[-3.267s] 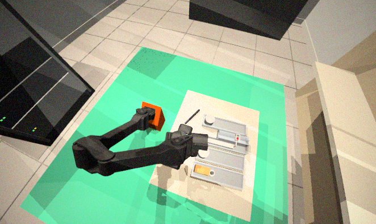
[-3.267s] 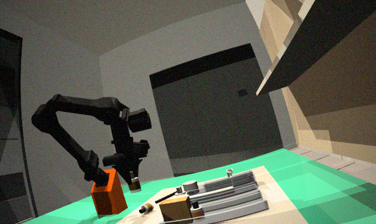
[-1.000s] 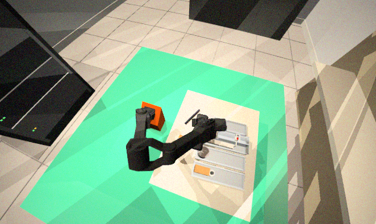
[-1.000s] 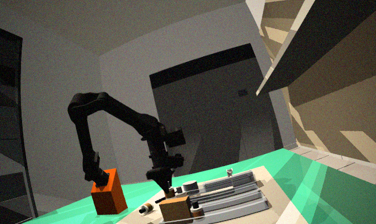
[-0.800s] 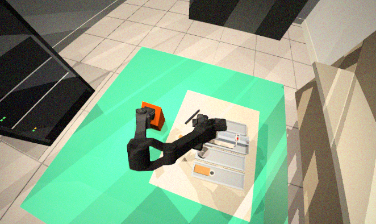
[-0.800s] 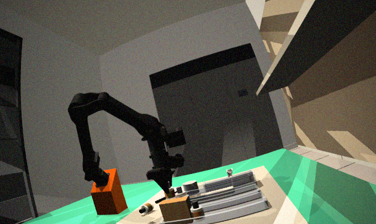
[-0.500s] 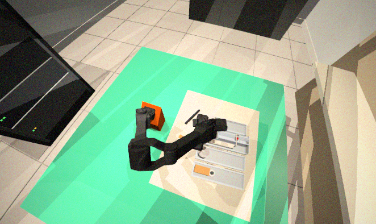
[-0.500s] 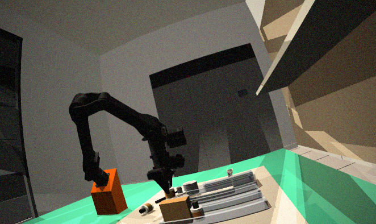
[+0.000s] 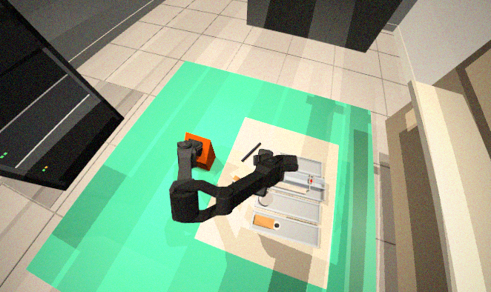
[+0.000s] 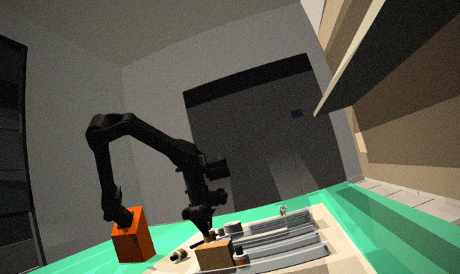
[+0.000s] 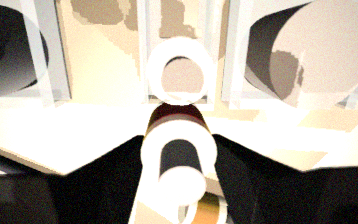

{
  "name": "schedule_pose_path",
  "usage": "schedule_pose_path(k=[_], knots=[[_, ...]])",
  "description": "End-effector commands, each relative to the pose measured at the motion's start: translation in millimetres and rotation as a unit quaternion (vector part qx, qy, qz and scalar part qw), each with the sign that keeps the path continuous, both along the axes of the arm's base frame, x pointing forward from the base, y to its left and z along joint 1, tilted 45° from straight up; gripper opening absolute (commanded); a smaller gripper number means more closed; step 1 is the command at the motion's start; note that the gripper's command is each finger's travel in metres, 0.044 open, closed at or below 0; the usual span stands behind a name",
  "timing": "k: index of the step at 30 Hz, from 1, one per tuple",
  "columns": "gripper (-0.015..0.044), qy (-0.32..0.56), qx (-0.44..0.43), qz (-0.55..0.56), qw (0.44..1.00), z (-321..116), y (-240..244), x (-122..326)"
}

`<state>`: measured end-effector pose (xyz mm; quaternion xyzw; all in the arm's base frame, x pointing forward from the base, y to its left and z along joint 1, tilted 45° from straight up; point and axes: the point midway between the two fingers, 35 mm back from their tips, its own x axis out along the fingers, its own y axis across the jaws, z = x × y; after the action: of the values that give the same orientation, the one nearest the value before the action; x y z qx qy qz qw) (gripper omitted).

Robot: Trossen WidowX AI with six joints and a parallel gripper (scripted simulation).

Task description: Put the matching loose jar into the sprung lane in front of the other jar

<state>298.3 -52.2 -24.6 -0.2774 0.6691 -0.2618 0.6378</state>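
My gripper (image 11: 177, 141) (image 10: 208, 234) is shut on a jar (image 11: 178, 111) with a dark red-brown body, white shoulder and black cap with pale top. It is held at the front end of the sprung lane (image 11: 143, 52) (image 9: 317, 189), in line with it, by the low front edge; its height over the lane floor is unclear. The lane's own jar (image 11: 158, 72) stands just behind that edge, showing a white ring and pale cap top. A small red-marked part (image 9: 311, 180) shows at the sprung lane. The pusher plate's contact with the jar cannot be made out.
A wide pale-topped cylinder (image 11: 320, 55) (image 9: 265, 198) stands in the lane to the right, a dark one (image 11: 17, 55) to the left. An orange-brown block (image 9: 263, 221) (image 10: 213, 257) and black-capped jar (image 10: 242, 259) occupy the outer lane. An amber jar (image 10: 180, 254) and dark rod (image 9: 251, 152) lie in front.
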Motion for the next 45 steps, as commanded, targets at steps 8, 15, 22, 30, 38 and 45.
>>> schedule_pose_path(k=[8, 15, 22, 30, 38, 45], knots=[[0.0, -0.009, -0.001, 0.001, 1.0, 2, 0, 10], [0.0, -0.009, -0.001, 0.001, 1.0, 2, 0, 13], [0.0, -0.009, -0.001, 0.001, 1.0, 2, 0, 16], [0.0, -0.009, -0.001, 0.001, 1.0, 2, 0, 19], [0.0, -0.01, -0.001, 0.001, 1.0, 2, 0, 22], [0.0, -0.01, -0.001, 0.001, 1.0, 3, 0, 25]])
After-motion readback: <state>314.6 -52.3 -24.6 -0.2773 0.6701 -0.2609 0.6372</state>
